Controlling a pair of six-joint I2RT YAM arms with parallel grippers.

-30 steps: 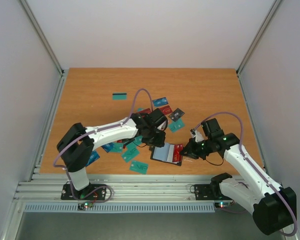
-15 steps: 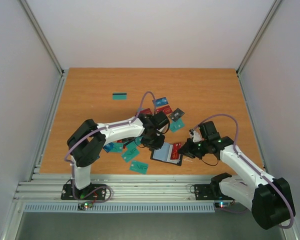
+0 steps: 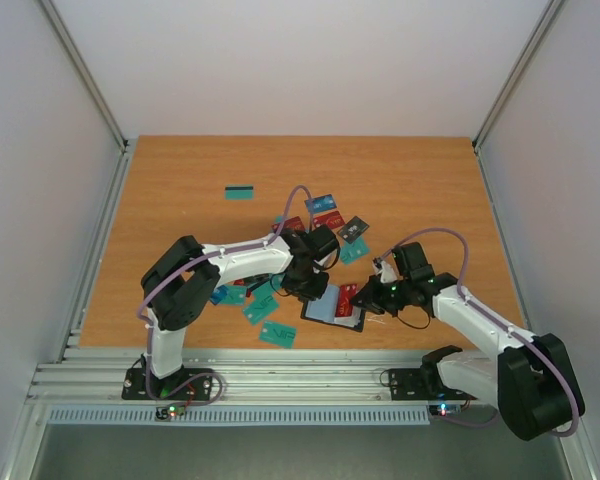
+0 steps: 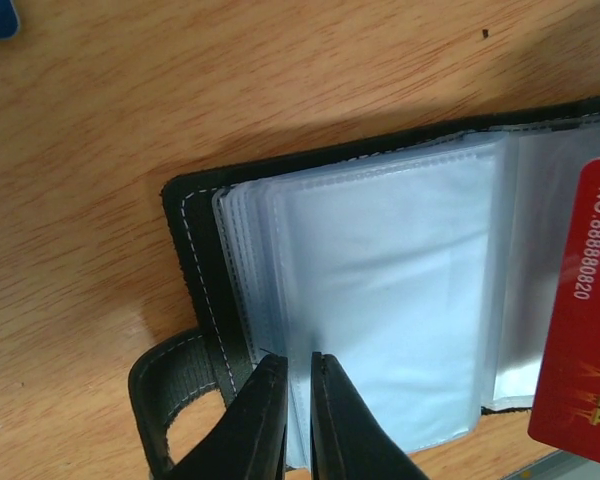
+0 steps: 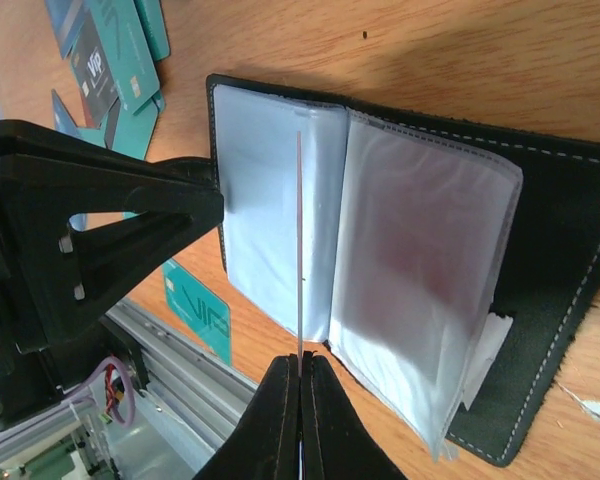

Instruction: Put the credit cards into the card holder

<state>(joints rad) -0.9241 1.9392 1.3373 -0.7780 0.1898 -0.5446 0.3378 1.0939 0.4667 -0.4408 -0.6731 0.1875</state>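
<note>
The card holder [image 3: 325, 310] lies open near the table's front edge, black with clear plastic sleeves [image 4: 380, 290]. My left gripper [image 3: 306, 289] [image 4: 298, 358] is nearly shut over the edge of a few sleeves at the holder's left side, not yet pinching them. In my right gripper [image 3: 368, 299] [image 5: 300, 360] is a red credit card [image 3: 348, 296] [image 4: 580, 310], and the gripper is shut on it. The card shows edge-on [image 5: 298, 240] above the open sleeves. More credit cards lie loose behind and left of the holder: teal [image 3: 277, 333], red [image 3: 330, 218], dark grey [image 3: 354, 230].
A single teal card [image 3: 239, 192] lies apart at the back left. Teal cards [image 5: 195, 310] sit beside the holder near the metal rail [image 3: 280, 375] at the table's front edge. The holder's strap loop [image 4: 165, 400] sticks out to the left of my left fingers.
My left gripper has come down and narrowed over the holder's sleeves. The right gripper has moved left with the red card, nearer over the open holder.
</note>
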